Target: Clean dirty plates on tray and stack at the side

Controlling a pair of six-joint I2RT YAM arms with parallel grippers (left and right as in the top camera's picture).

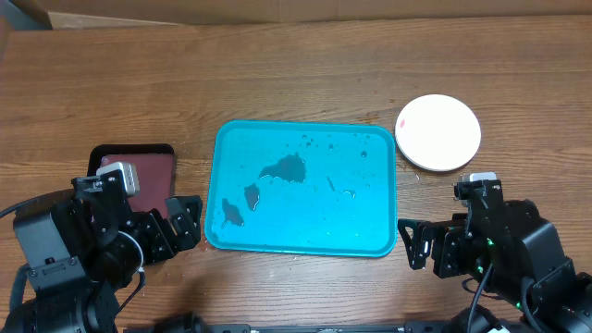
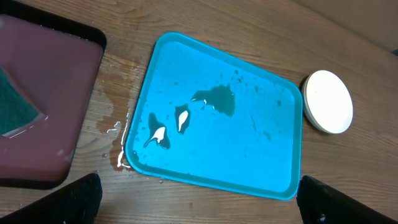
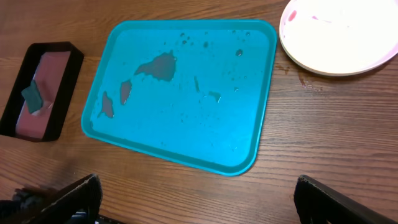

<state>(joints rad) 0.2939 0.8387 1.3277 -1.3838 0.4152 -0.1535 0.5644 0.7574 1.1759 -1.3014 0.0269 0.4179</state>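
Note:
The turquoise tray (image 1: 301, 236) lies mid-table with dark wet puddles and droplets and no plate on it; it also shows in the left wrist view (image 2: 273, 186) and the right wrist view (image 3: 242, 158). A white plate (image 1: 438, 131) sits on the table beyond the tray's far right corner, with a pinkish smudge in the right wrist view (image 3: 339, 37); it also shows in the left wrist view (image 2: 328, 101). No yellow-green or light blue plate shows. My left gripper (image 1: 178, 227) (image 2: 202, 202) and right gripper (image 1: 416, 242) (image 3: 202, 199) are open and empty near the tray's front corners.
A dark red tray with a black rim (image 1: 153, 166) (image 2: 62, 81) (image 3: 53, 93) lies left of the turquoise tray and holds a green sponge (image 2: 13, 106) (image 3: 32, 96). Water is spilled on the wood by the tray's front left corner (image 2: 117, 160). Cardboard lines the table's far edge.

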